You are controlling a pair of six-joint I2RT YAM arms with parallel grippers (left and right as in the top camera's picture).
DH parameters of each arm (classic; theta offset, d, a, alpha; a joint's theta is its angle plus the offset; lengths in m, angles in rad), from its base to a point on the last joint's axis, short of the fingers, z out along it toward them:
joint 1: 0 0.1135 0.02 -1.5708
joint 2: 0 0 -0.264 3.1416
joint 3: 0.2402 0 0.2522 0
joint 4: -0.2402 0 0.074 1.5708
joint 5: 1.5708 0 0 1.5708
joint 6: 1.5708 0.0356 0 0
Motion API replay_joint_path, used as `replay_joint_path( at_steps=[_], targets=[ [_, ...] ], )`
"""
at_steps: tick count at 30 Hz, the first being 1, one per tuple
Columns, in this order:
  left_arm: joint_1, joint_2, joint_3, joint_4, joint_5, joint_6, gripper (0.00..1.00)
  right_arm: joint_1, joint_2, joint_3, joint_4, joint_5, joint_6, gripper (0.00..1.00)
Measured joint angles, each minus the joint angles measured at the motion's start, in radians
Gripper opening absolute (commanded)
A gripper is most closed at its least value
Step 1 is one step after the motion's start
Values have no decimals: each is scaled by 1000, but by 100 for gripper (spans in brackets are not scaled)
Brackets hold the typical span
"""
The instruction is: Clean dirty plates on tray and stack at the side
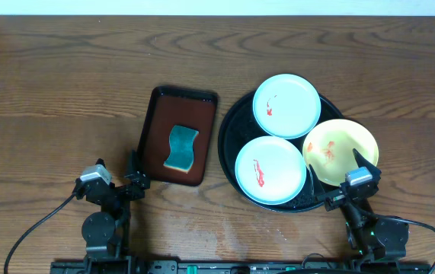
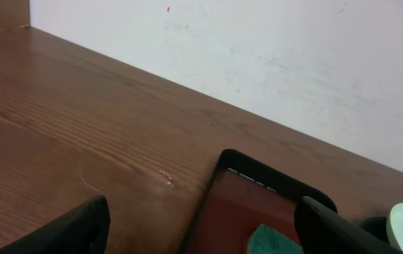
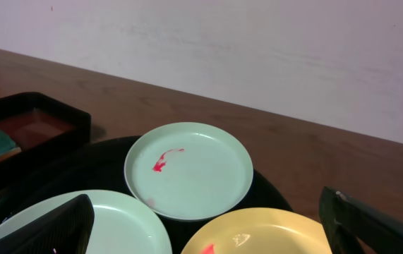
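Note:
Three dirty plates lie on the round black tray: a mint-white plate at the back, a mint-white plate at the front left and a yellow plate at the right, each with red-orange smears. In the right wrist view the back plate, the front plate and the yellow plate show on the tray. My right gripper is open and empty at the tray's near right edge. My left gripper is open and empty, left of the brown tray's near corner.
A rectangular dark-brown tray left of the black tray holds a teal sponge; both show in the left wrist view, tray and sponge. A white wall bounds the table's far edge.

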Motion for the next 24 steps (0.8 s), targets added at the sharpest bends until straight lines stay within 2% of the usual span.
replay_joint_path(
  at_steps=[13, 17, 21, 24],
  targets=[
    [0, 0, 0, 0, 4, 0, 84, 0, 0, 0, 1, 0, 0, 99],
    [0, 0, 0, 4, 57, -2, 84, 0, 2, -1, 26, -6, 0, 99],
    [1, 0, 1, 58, 136, -5, 84, 0, 5, 0, 120, -98, 1, 99],
    [0, 10, 45, 55, 165, -5, 84, 0, 5, 33, 90, -151, 13, 99]
  ],
)
